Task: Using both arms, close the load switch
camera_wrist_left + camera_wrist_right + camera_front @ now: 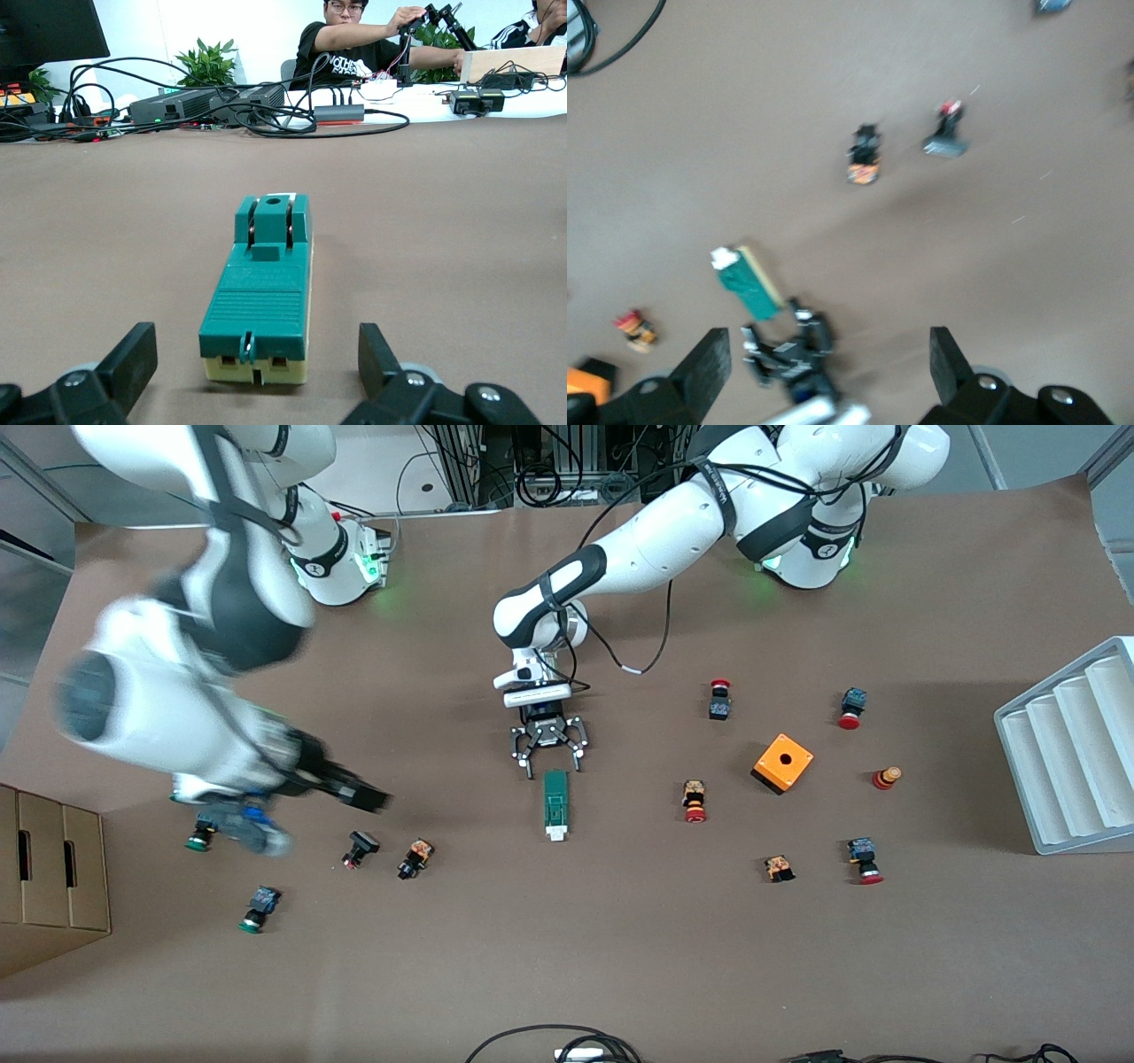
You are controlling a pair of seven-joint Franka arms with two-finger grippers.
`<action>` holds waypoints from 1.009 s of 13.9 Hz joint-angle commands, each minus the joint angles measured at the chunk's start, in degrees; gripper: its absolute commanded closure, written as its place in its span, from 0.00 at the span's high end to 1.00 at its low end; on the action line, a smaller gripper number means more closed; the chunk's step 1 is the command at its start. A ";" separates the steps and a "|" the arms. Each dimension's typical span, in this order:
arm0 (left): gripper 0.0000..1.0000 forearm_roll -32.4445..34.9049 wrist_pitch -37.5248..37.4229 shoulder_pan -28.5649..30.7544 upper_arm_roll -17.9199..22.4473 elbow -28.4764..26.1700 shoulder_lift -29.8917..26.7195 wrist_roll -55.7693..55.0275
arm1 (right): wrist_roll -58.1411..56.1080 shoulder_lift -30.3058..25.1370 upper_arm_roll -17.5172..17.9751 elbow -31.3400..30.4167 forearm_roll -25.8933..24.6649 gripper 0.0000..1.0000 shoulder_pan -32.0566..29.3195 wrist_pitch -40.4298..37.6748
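The load switch [555,804], a narrow green bar with a white end piece, lies flat in the middle of the table. My left gripper [551,764] is low at the switch's end that is farther from the front camera, open, with a finger to each side and not touching it. In the left wrist view the switch [261,292] lies just ahead of the open left gripper [257,359]. My right gripper [361,794] is blurred, up in the air over the push buttons toward the right arm's end. It is open and empty [828,359]; its view shows the switch [749,282] from above.
An orange box with a hole [783,763] and several push buttons [695,801] lie toward the left arm's end. More buttons [415,858] lie under the right arm. A white rack [1072,753] and a cardboard box [49,877] stand at the table's ends.
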 commanded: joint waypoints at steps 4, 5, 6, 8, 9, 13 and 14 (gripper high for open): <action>1.00 -1.35 0.20 0.66 -0.29 -0.17 -2.41 3.77 | -28.26 -17.25 1.81 -12.93 -9.63 1.00 -9.67 -0.95; 1.00 -2.15 0.64 0.84 -0.64 -0.08 -3.20 4.74 | -30.90 -19.89 1.81 -15.04 -11.12 1.00 -10.99 -0.16; 1.00 -3.37 1.34 0.84 -0.90 -0.08 -4.34 5.62 | -33.71 -22.26 1.63 -16.80 -12.88 1.00 -11.52 0.28; 1.00 -6.36 1.96 0.84 -0.99 -0.08 -6.80 7.55 | -37.77 -24.39 -0.55 -17.79 -15.17 1.00 -11.62 0.73; 1.00 -7.24 2.57 0.84 -0.99 -0.17 -7.86 7.74 | -39.18 -24.22 -1.87 -17.79 -15.27 1.00 -11.62 1.16; 1.00 -12.94 5.03 0.93 -0.99 0.01 -12.69 13.26 | -42.97 -22.91 -3.82 -17.87 -15.27 1.00 -11.62 4.32; 1.00 -14.79 5.65 1.54 -0.99 0.09 -13.83 15.54 | -42.97 -22.82 -3.90 -18.14 -15.27 1.00 -11.62 4.85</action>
